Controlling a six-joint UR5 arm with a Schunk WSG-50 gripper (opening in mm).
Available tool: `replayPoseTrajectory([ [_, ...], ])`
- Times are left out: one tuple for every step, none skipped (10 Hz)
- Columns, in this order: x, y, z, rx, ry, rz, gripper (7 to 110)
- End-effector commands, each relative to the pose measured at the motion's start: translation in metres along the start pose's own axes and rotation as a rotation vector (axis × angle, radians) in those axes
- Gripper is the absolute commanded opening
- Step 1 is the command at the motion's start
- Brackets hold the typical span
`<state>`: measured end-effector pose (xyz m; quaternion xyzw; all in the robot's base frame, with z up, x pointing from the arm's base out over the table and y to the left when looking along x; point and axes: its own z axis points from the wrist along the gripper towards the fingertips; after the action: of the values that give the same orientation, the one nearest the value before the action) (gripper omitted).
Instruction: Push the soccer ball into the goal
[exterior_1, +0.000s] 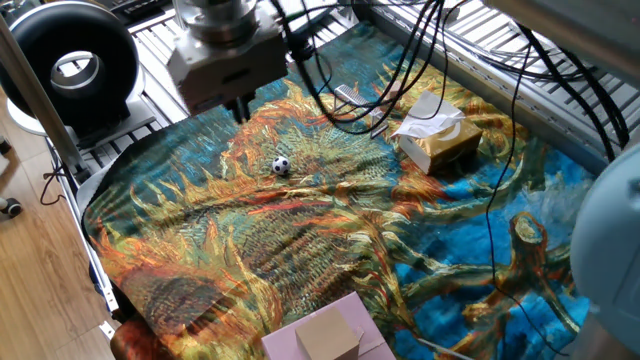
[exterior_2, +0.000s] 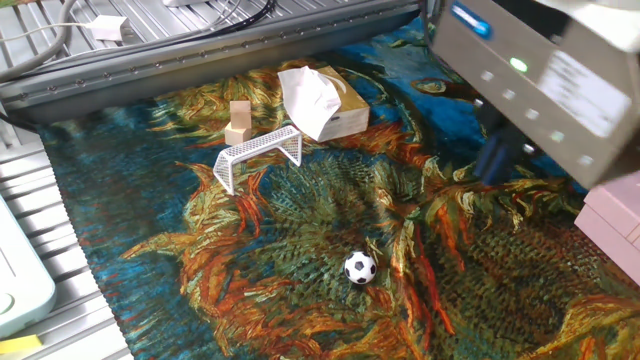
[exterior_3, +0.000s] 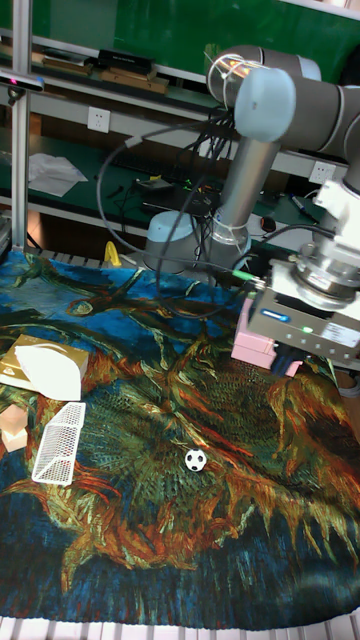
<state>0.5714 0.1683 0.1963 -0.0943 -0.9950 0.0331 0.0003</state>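
The soccer ball (exterior_1: 281, 166) is a tiny white ball with black patches, lying still on the painted cloth (exterior_1: 300, 240). It also shows in the other fixed view as the ball (exterior_2: 360, 267) and in the tall view as the ball (exterior_3: 195, 460). The goal (exterior_2: 258, 155) is a small silver frame with its mouth facing the ball; cables partly cover the goal (exterior_1: 350, 97), and the tall view shows the goal (exterior_3: 58, 440) at the left. My gripper (exterior_1: 240, 108) hangs above the cloth, up and left of the ball, not touching it. Its dark fingers look pressed together and hold nothing. The gripper (exterior_2: 495, 160) is blurred.
A tan tissue box (exterior_2: 322, 105) and a small wooden block (exterior_2: 239, 122) stand just behind the goal. A pink box (exterior_2: 610, 215) sits at the cloth's edge near the gripper. Cables (exterior_1: 330, 80) dangle over the goal area. Metal rails border the cloth.
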Motion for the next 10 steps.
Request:
replayPoseTrajectory([
  [0.005, 0.012, 0.002, -0.018, 0.008, 0.011, 7],
  [0.006, 0.011, -0.001, -0.014, 0.013, 0.019, 7],
  [0.008, 0.008, -0.003, -0.009, 0.023, 0.019, 7],
  [0.009, 0.006, -0.003, 0.002, 0.029, 0.015, 7],
  [0.012, 0.001, -0.003, 0.019, 0.039, 0.009, 7],
  [0.013, -0.012, -0.004, 0.071, 0.044, -0.015, 7],
  [0.017, -0.010, -0.004, 0.066, 0.059, -0.019, 7],
  [0.021, -0.005, -0.004, 0.044, 0.076, -0.032, 7],
  [0.024, 0.000, -0.004, 0.021, 0.088, -0.052, 7],
  [0.024, 0.010, -0.004, -0.019, 0.089, -0.063, 7],
])
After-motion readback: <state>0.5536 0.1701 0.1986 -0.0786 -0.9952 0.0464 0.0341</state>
